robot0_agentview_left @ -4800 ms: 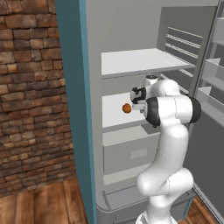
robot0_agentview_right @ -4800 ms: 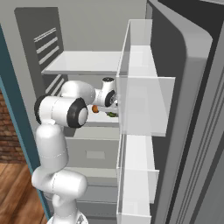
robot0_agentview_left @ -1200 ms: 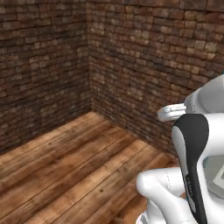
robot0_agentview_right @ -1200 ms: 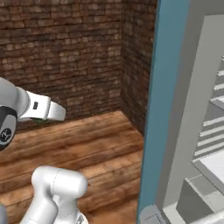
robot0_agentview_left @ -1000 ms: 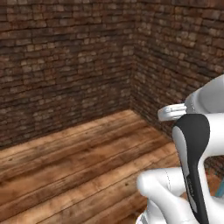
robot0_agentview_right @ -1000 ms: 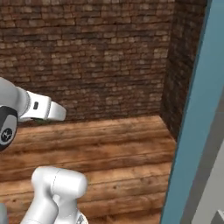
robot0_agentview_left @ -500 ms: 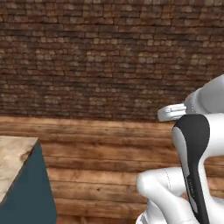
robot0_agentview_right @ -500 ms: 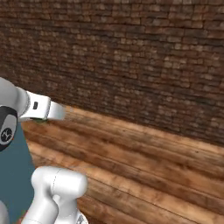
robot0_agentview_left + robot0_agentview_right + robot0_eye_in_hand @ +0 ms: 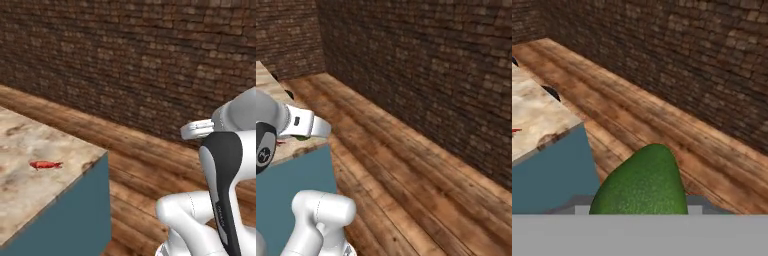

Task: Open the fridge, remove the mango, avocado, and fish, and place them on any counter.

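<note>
A green avocado [image 9: 643, 182] rises big at the bottom middle of the hand view, held in my gripper, whose fingers are hidden behind it. Ahead and to the left is the corner of the counter [image 9: 539, 112], a beige speckled top on a teal base [image 9: 557, 175]. The same counter [image 9: 55, 187] lies low on the left in the left base view, and its edge [image 9: 265, 77] shows at the left of the right base view. A small red fish-like thing [image 9: 45, 164] lies on it. The fridge and the mango are out of view.
A dark brick wall [image 9: 150, 60] stands behind a wooden plank floor [image 9: 406, 175]. Two small dark things [image 9: 551, 93] sit near the counter's far edge. My white arm [image 9: 220, 200] takes up the lower right of the left base view.
The whole picture has swung: the cameras turned away from the open fridge, swept along the brick wall, and the counter corner has come into view. The arm keeps its pose.
</note>
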You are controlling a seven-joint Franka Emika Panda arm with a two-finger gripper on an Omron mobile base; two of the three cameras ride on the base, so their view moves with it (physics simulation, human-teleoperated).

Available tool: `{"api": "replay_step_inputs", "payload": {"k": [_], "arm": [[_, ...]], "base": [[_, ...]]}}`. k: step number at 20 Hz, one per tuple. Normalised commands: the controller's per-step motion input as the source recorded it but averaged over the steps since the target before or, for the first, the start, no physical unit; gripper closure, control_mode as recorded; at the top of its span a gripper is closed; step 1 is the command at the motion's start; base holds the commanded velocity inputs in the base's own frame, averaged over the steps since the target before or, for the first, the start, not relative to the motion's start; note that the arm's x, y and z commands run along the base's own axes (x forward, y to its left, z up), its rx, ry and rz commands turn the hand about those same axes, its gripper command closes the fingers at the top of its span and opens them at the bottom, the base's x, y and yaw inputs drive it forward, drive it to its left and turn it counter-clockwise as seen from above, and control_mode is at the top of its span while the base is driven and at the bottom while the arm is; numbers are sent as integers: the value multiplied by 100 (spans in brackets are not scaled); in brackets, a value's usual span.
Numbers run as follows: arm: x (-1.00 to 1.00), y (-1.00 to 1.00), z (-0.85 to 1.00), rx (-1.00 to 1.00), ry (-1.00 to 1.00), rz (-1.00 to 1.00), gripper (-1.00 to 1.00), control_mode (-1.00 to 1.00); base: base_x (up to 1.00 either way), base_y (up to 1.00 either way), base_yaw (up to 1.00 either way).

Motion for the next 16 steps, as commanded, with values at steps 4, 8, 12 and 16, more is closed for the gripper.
{"api": "replay_step_inputs", "payload": {"k": [4,8,12,16], "arm": [[0,0,0,0,0,0,100,100],[0,0,0,0,0,0,100,100],[0,0,0,0,0,0,100,100],[0,0,0,0,0,0,100,100]], "base": [[51,-1,76],[-1,26,92],[50,21,68],[85,-1,14]]}}
